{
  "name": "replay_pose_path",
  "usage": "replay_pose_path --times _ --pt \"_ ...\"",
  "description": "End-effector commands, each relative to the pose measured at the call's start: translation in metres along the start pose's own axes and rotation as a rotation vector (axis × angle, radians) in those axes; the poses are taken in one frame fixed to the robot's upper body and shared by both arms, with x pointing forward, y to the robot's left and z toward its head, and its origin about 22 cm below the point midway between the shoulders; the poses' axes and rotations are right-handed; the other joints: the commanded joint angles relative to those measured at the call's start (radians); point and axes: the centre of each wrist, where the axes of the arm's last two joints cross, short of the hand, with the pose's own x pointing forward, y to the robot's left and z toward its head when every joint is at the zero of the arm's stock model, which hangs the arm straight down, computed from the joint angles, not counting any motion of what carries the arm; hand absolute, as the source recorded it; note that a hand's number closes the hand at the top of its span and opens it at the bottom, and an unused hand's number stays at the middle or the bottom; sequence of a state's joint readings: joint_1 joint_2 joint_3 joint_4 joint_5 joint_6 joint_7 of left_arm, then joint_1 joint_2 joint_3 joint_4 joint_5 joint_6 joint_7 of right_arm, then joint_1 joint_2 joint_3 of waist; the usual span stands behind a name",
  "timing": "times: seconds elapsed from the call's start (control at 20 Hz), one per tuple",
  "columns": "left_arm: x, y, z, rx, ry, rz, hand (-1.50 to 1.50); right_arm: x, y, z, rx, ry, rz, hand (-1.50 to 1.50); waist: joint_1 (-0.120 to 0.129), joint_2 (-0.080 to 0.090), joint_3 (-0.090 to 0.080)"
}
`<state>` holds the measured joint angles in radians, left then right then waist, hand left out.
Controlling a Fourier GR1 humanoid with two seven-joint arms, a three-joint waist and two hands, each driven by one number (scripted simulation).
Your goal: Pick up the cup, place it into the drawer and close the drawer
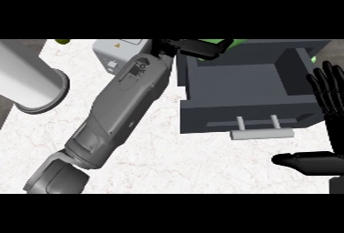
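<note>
My left forearm crosses the counter from the lower left to the top middle. Its black left hand [193,47] is curled round a green cup [224,43], of which only slivers show past the fingers. Hand and cup sit at the back left corner of the open dark grey drawer [235,116]. The drawer's inside looks bare, and its pale handle [262,133] faces me. My right hand [329,98] rests open at the right edge beside the drawer, fingers up and thumb pointing left.
A large white cylinder [33,84] stands at the left edge. A light grey box with a warning label [115,52] sits at the top, left of my left hand. A small green thing [63,41] shows at the top left. White marble counter [174,159] spreads in front of the drawer.
</note>
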<state>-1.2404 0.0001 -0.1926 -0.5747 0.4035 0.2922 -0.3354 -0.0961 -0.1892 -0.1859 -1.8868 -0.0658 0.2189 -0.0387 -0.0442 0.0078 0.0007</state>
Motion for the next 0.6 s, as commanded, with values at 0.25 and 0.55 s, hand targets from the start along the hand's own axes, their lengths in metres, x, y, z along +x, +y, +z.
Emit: replay_pose_path --times 0.25,0.55 --pt "-0.02 -0.014 0.009 0.002 0.085 -0.1 1.5 -0.001 0.009 -0.009 0.021 -0.001 -0.009 -1.5 -0.022 0.005 0.0" --pt "-0.046 -0.008 0.024 -0.068 0.138 -0.21 -1.5 0.001 0.007 -0.005 0.041 -0.017 -0.009 -1.5 -0.031 0.009 0.0"
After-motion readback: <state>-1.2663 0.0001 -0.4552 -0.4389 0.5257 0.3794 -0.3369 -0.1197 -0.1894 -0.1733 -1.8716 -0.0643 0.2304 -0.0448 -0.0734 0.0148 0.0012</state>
